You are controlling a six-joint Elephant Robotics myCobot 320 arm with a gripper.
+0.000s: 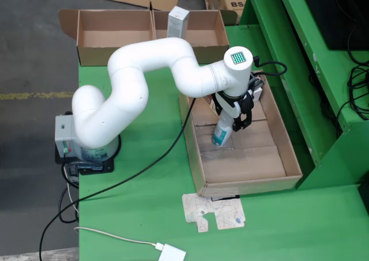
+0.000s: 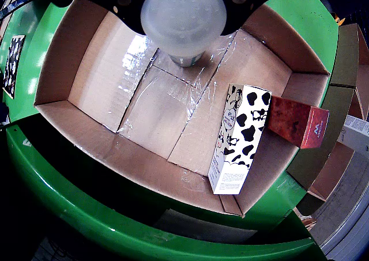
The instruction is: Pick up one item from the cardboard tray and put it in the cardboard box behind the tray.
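In the fixed view the white arm reaches over the long cardboard tray [image 1: 291, 157]. Its black gripper [image 1: 232, 121] is shut on a white bottle with a blue label [image 1: 222, 135], upright at the tray floor; whether it touches the floor I cannot tell. In the gripper view the bottle's round translucent top [image 2: 183, 20] fills the space between the gripper's [image 2: 183, 4] dark jaws. A cow-patterned carton [image 2: 239, 137] and a red box [image 2: 297, 123] lie at the tray's far end. The cardboard box [image 1: 92, 39] behind the tray holds an upright white carton [image 1: 177, 22].
A flattened cardboard scrap [image 1: 213, 212] lies on the green table in front of the tray. A black cable [image 1: 144, 169] crosses the table, and a white adapter [image 1: 172, 253] sits at the front edge. A green frame [image 1: 305, 71] rises on the right. The robot base [image 1: 86, 148] stands left.
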